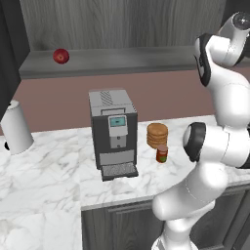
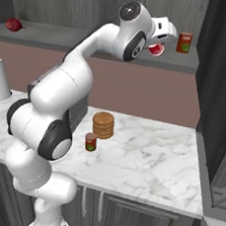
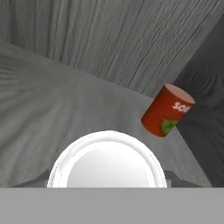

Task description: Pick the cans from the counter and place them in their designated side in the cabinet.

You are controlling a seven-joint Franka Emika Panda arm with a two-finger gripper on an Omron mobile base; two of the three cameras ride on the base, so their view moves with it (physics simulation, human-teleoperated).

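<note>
Grey wood-grain, matt, on the cabinet [image 2: 98,44]; veined white marble, polished, on the counter [image 2: 145,153]; glossy white plastic on the arm [image 2: 62,94]; smooth red label on the can [image 3: 167,111].

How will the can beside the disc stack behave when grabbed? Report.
The can looks rigid, so it probably won't deform. It stands upright on the flat counter; knocked over, it would likely roll. Its smooth round side may slip in a loose grip.
</note>
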